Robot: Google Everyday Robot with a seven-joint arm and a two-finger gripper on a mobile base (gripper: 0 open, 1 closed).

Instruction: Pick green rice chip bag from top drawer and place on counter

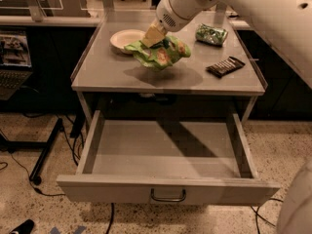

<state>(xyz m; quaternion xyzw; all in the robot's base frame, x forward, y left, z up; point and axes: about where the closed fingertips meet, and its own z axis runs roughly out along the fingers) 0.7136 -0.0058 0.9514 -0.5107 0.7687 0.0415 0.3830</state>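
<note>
I have the pincer [154,34] opening at the chip bag [160,54], which hangs just above the middle of the tabletop [107,74], the drawer [165,152] pulled out below, so placing is in hand: finish letting go.

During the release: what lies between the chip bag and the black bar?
Only bare counter reaches the black bar, in the camera view; the gripper is opening at the green rice chip bag above the counter.
</note>
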